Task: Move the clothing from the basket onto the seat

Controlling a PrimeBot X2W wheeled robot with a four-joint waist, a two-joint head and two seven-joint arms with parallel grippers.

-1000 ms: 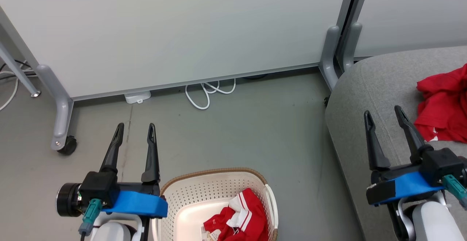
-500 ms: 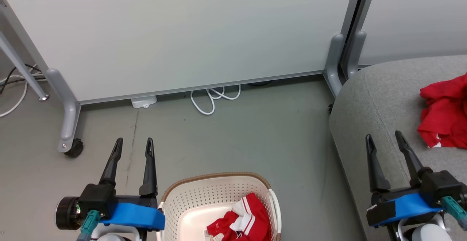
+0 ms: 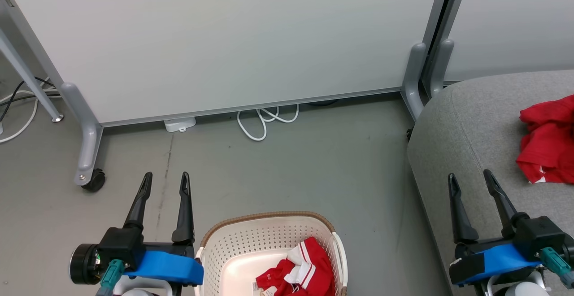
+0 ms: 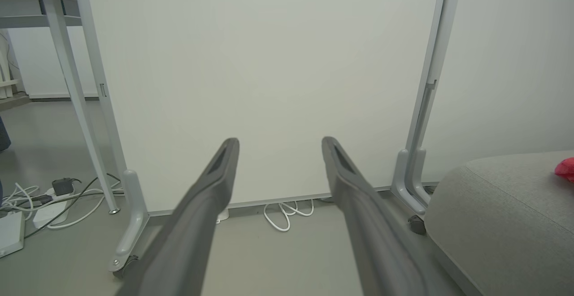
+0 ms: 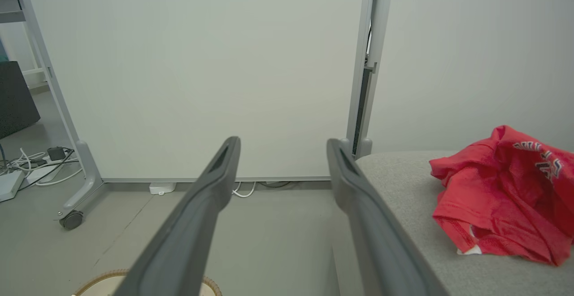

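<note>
Bright, even, shadowless light; sharp

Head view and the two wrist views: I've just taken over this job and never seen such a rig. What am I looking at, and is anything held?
The head view is from a camera on the robot's head, looking down. The dark two-fingered forks are its hands: the left hand at lower left, the right hand at lower right, both open and empty. The other two pictures each look along one hand's own fingers. On the floor stands the basket with red clothing in it. At right is the grey seat, with a red garment lying on it.
</note>
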